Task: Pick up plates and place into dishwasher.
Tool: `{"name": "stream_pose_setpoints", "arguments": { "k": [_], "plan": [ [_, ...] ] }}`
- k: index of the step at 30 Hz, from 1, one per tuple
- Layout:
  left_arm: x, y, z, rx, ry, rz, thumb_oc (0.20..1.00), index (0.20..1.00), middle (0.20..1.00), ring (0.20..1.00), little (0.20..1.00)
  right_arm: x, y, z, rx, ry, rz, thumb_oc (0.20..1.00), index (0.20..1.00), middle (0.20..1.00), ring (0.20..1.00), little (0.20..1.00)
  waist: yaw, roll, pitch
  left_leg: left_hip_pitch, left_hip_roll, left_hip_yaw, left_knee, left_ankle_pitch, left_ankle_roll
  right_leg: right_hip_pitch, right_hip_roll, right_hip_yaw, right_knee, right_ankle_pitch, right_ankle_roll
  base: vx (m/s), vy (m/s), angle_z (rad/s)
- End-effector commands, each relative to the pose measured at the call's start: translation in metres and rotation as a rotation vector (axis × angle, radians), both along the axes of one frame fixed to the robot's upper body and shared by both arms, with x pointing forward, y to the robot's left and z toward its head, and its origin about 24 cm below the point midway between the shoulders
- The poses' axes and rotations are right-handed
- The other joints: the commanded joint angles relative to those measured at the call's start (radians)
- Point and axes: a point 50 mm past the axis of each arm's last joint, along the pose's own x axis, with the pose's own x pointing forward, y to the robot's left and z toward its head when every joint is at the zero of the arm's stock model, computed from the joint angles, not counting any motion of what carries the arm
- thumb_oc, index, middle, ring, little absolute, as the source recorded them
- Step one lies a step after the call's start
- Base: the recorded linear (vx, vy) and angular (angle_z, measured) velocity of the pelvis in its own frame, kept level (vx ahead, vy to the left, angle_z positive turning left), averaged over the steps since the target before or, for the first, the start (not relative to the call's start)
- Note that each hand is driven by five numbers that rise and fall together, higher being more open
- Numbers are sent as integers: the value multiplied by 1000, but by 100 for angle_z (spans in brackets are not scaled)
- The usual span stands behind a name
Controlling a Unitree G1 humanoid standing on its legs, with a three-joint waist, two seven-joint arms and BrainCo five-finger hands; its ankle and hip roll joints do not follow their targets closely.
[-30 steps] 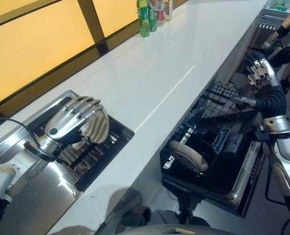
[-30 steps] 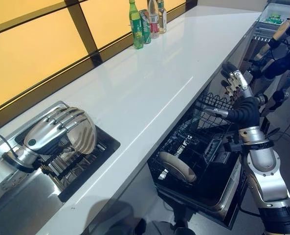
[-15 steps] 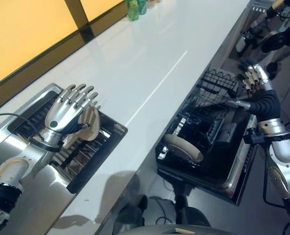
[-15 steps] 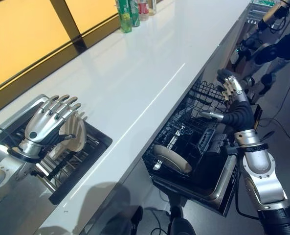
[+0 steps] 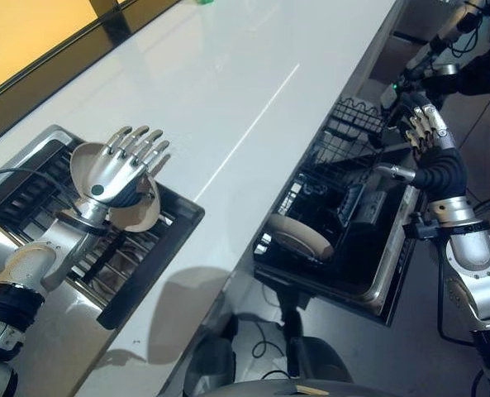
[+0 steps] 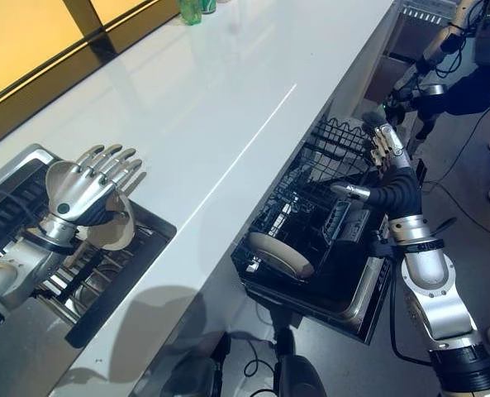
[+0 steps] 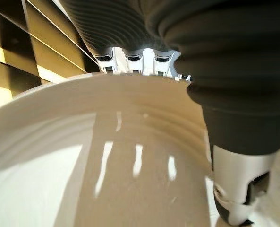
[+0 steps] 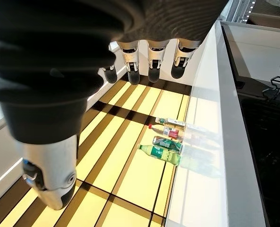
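The left hand [image 5: 116,171] reaches around a beige plate [image 5: 137,217] in the drying rack [image 5: 137,256] set into the steel sink unit [image 5: 30,339]. The fingers lie spread across one face of the plate and the thumb is on the other side, but the plate is not yet pinched between them. In the left wrist view, the plate's glossy face [image 7: 106,170] lies directly under the thumb [image 7: 239,184].

The right hand [image 6: 385,149] is raised above the open dishwasher [image 6: 377,281], its fingers straight and its thumb apart, holding nothing. A second plate [image 6: 279,253] stands tilted in the front part of the black dishwasher basket [image 6: 311,207].

The white counter [image 5: 253,91] runs between the sink unit and the dishwasher. Bottles [image 8: 165,142] stand at its far end against the yellow wall panels [image 6: 30,41]
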Motion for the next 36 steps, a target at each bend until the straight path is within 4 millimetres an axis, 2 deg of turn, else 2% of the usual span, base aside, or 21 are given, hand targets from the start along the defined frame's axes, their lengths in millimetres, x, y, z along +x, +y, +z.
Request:
{"name": "stream_pose_setpoints", "arguments": {
  "k": [1,2,9,19,24,29,36],
  "plan": [
    [6,16,23,58,-38,68,460,460,460,460,460,-6,8,30,-23,-154,40,1000,1000,1000,1000,1000,-18,-39,-28,-157,-68,4,200,-80,81,48,-160,-24,13,2,121,-15,42,-1],
    [6,17,22,63,-37,74,200,200,200,200,200,-5,8,31,-26,-156,41,1000,1000,1000,1000,1000,-19,-37,-23,-162,-69,5,203,-79,80,44,-162,-23,15,3,121,-21,38,-1],
    [8,21,22,65,-32,93,200,200,200,200,200,-1,10,34,-39,-162,45,1000,1000,1000,1000,1000,-17,-31,-13,-171,-76,5,216,-82,78,36,-170,-26,25,0,116,-15,41,-1],
    [-4,29,11,13,-51,121,200,200,200,200,200,-6,5,23,-37,-106,40,1000,1000,1000,1000,1000,-3,-27,-51,-115,-81,-7,186,-76,77,81,-174,-43,34,-23,116,59,19,0],
    [-13,35,10,-21,-141,124,200,200,200,200,200,-9,5,14,-23,-80,38,1000,1000,1000,1000,1000,10,-30,-72,-81,-79,-19,166,-75,77,111,-173,-56,28,-31,116,60,-17,1],
    [-24,42,18,-73,-264,157,200,200,200,200,200,-13,4,6,-11,-59,27,1000,1000,1000,1000,1000,23,-33,-104,-52,-77,-33,138,-68,75,133,-171,-65,18,-36,115,41,-19,2],
    [-42,56,39,-206,-556,196,200,200,200,200,200,-17,4,2,18,-57,22,1000,1000,1000,1000,1000,35,-49,-143,-17,-67,-47,97,-54,73,159,-166,-80,2,-36,113,11,-40,5]
  ]
}}
